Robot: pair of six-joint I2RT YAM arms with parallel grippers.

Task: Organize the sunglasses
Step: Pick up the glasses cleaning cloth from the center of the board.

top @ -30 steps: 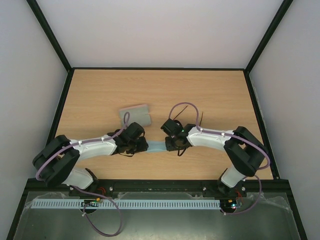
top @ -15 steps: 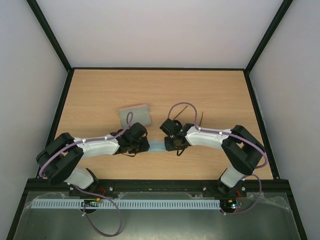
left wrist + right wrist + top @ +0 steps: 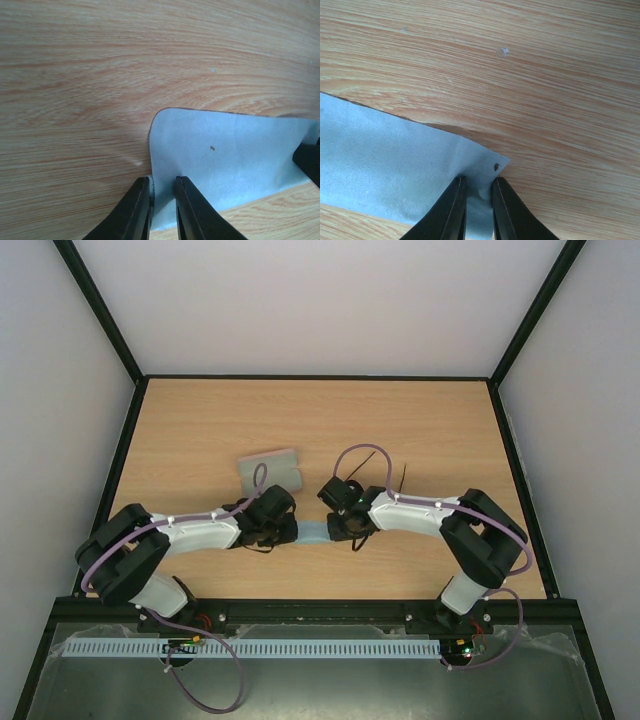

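Fingers point(image 3: 137, 210) of the left gripper point(image 3: 161, 186) stand narrow, pinching the left edge of the light blue cloth point(image 3: 230, 160) just below its rounded corner. The right gripper point(image 3: 477, 184) does likewise – its fingers point(image 3: 452, 210) are nipped onto the opposite corner, where the fabric puckers up between them.

The cloth lies flat on the wooden table point(image 3: 300, 420), stretched between the two wrists close to the near edge. Its borders show clean against the grain on both sides. A pale case point(image 3: 270, 470) sits just beyond the left wrist; past it, plain wood runs to the black far rim and side rails.

Both arms are folded low – the left arm point(image 3: 190, 533) and right arm point(image 3: 420, 518) have elbows out toward the walls, with forearms angled inward to meet at the middle.

As for the sunglasses, I cannot pick them out in any view.
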